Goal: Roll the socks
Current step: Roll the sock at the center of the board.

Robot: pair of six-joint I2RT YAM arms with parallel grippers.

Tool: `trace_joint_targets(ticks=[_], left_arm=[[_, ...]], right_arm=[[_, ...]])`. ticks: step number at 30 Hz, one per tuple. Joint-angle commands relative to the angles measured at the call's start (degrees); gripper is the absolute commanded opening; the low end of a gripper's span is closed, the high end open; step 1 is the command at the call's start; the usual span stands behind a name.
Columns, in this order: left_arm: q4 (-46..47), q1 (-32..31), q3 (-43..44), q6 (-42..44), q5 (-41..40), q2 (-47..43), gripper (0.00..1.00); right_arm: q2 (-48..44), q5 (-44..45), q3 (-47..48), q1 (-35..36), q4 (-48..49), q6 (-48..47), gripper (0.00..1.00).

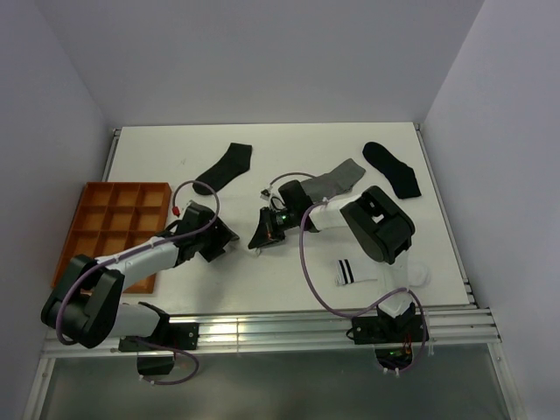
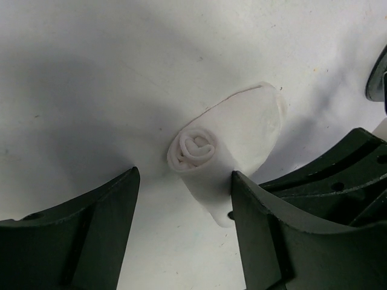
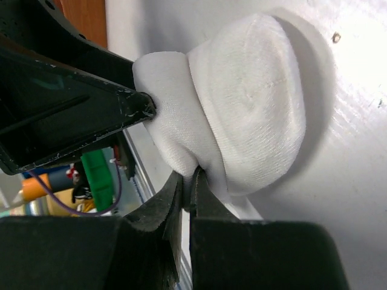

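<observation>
A plain white sock (image 2: 205,151), rolled into a spiral at one end with a flat flap trailing behind, lies on the white table. My left gripper (image 2: 184,176) is open around the roll, and its right finger (image 2: 260,211) touches the roll's side. In the right wrist view the same white sock (image 3: 248,103) bulges as a bundle, and my right gripper (image 3: 192,176) is shut on a fold at its edge. From above, the left gripper (image 1: 229,238) and right gripper (image 1: 255,236) meet at mid-table and hide the sock between them.
A striped white sock (image 1: 376,273) lies near the right arm's base. A grey sock (image 1: 337,181) and two black socks (image 1: 226,166) (image 1: 392,168) lie further back. An orange compartment tray (image 1: 114,223) sits at the left. The left gripper's finger (image 3: 91,109) crowds the right wrist view.
</observation>
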Motion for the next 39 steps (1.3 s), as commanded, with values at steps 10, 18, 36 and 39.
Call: trace_joint_targets(ticks=[10, 18, 36, 39], left_arm=[[-0.84, -1.51, -4.3, -2.78, -3.92, -0.57, 0.67], [2.68, -3.1, -7.2, -5.86, -6.91, -5.75, 0.68], [13.75, -4.68, -11.07, -7.18, -4.8, -1.1, 0.65], [13.14, -4.77, -10.73, -7.09, -4.98, 0.21, 0.64]], right_arm=[[3.3, 1.95, -0.44, -0.52, -2.89, 7.81, 0.0], [3.57, 3.63, -1.76, -0.61, -2.01, 10.62, 0.0], [3.13, 4.86, -3.61, -0.52, 0.01, 13.26, 0.0], [3.04, 4.94, -3.61, -0.52, 0.18, 13.53, 0.0]])
